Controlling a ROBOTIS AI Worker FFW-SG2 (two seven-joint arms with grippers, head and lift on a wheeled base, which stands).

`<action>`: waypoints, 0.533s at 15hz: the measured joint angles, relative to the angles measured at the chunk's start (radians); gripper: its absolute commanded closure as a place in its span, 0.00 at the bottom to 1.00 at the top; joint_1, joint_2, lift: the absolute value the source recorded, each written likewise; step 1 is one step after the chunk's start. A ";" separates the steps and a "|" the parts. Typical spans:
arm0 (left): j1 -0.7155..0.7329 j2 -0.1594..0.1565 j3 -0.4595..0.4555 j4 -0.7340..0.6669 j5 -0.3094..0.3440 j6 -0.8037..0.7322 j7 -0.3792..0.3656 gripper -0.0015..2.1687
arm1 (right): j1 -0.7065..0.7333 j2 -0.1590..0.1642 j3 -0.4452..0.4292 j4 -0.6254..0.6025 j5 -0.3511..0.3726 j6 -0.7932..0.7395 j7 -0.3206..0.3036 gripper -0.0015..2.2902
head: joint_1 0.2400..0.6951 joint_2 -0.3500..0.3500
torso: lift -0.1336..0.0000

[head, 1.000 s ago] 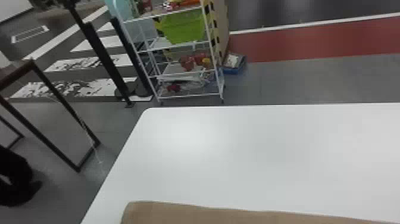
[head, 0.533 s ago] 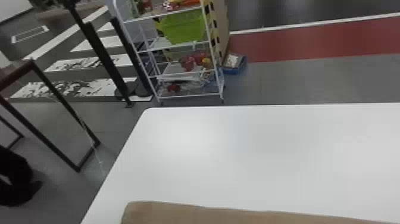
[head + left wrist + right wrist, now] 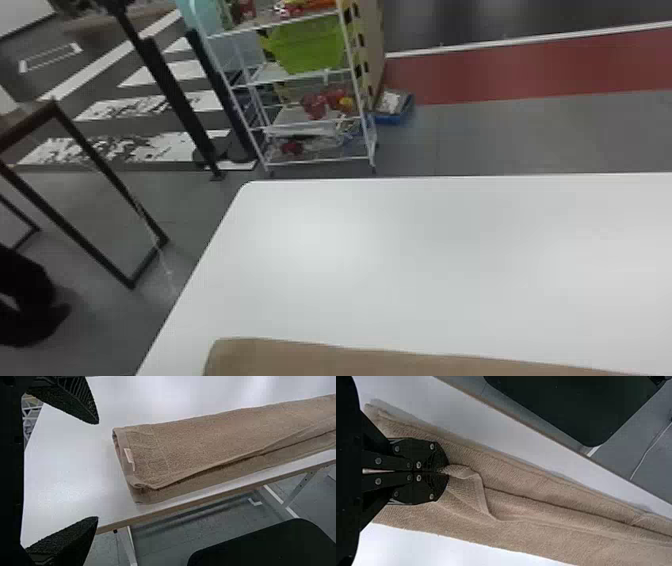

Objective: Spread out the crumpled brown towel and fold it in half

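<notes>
- Folded towel [image 3: 230, 443] lies on the white table [image 3: 425, 260], apart from the left gripper [image 3: 97, 470], its fingers spread.
- Right gripper [image 3: 447, 471] pinches some towel cloth.
- Head view: towel's visible edge stays put.

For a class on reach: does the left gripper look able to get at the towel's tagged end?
Probably yes: the left gripper is open and faces that end of the towel, with nothing seen between; the right gripper pinches it elsewhere.

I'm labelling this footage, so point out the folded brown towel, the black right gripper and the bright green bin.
Folded brown towel [image 3: 214, 437]: left wrist view, on its upper layer.
Black right gripper [image 3: 443, 471]: right wrist view, between its fingertips.
Bright green bin [image 3: 311, 46]: head view, on its side.
</notes>
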 measured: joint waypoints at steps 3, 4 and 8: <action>-0.001 0.001 0.000 0.002 0.000 0.000 0.004 0.01 | -0.010 -0.003 -0.036 0.001 -0.049 -0.025 -0.002 0.56 | 1.00 1.00 | 0.09; -0.001 0.001 0.000 0.002 0.000 0.000 0.004 0.01 | -0.008 -0.002 -0.050 0.006 -0.068 -0.059 -0.019 0.56 | 1.00 1.00 | 0.09; -0.019 -0.001 -0.002 0.001 -0.003 0.000 -0.004 0.01 | 0.016 0.001 -0.133 0.086 -0.047 -0.414 -0.222 0.56 | 1.00 1.00 | 0.09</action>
